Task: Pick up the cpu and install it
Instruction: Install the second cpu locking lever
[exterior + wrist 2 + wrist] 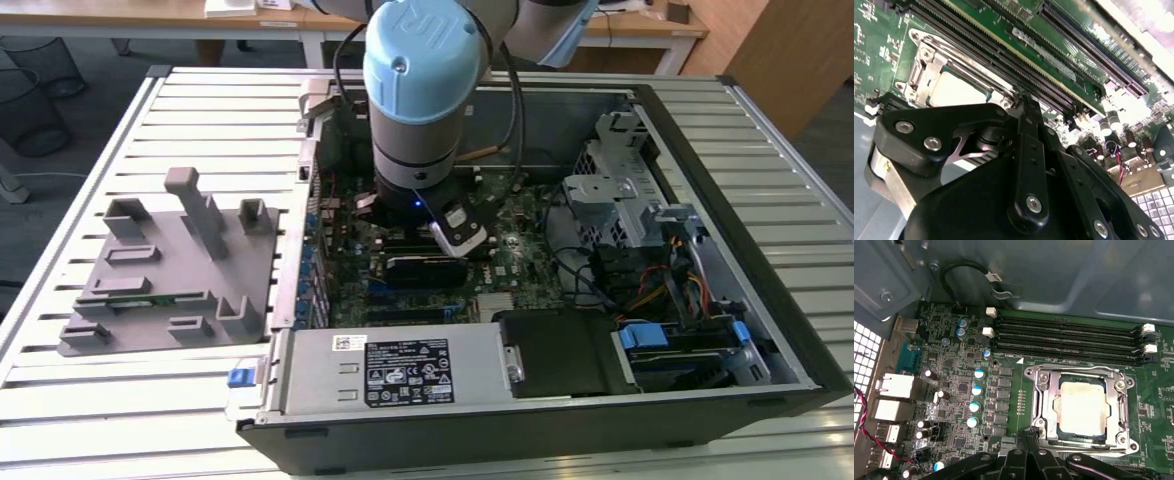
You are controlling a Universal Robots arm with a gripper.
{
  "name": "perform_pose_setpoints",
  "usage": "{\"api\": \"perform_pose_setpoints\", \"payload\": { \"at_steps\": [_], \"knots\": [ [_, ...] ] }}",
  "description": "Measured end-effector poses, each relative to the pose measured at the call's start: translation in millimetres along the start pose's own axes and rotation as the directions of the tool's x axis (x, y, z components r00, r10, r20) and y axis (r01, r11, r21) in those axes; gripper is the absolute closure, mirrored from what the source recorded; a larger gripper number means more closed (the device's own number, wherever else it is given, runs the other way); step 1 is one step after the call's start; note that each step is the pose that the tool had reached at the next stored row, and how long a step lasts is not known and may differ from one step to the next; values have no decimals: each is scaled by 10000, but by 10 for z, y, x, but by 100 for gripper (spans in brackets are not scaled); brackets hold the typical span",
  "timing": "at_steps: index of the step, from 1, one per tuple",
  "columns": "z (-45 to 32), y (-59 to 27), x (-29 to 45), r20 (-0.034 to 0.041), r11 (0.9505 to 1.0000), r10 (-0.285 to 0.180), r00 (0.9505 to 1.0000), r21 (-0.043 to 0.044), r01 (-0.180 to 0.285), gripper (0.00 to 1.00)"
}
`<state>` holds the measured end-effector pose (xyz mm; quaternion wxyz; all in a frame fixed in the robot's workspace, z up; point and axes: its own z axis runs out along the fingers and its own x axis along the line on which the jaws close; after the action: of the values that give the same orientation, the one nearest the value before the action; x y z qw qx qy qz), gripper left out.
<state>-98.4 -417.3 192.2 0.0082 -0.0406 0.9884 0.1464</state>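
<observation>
The cpu [1081, 407], a pale silver square, lies flat inside the metal-framed socket [1041, 405] on the green motherboard; in the second wrist view the cpu [959, 90] sits just beyond my fingers. My gripper [1028, 434] hovers at the socket's edge, beside the cpu, jaws together with nothing between them. From the second wrist view my gripper [1024, 102] appears as several black linked arms meeting by the socket's corner. In the exterior view my gripper [463, 245] reaches down into the open computer case [747, 300].
Black memory slots [1069, 342] run beside the socket. A grey fixture plate [174, 270] holding a green memory stick [134, 298] lies at the exterior view's left. A power supply [387, 370], drive cage [621, 190] and cables [654, 285] crowd the case.
</observation>
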Motion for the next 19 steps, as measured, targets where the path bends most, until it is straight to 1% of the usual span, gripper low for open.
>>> {"api": "perform_pose_setpoints", "payload": {
  "at_steps": [1,2,7,11,13,19],
  "knots": [
    [0,0,1,0,10000,0,10000,-13,0,89],
    [8,-2,3,5,10000,3,10000,-58,-3,89],
    [20,-6,4,10,9999,3,10000,-113,-3,89],
    [27,-8,4,15,9998,3,10000,-189,-3,89],
    [30,-8,4,17,9998,3,10000,-201,-3,89],
    [32,-8,12,17,9998,3,10000,-202,-3,89]
  ]
}}
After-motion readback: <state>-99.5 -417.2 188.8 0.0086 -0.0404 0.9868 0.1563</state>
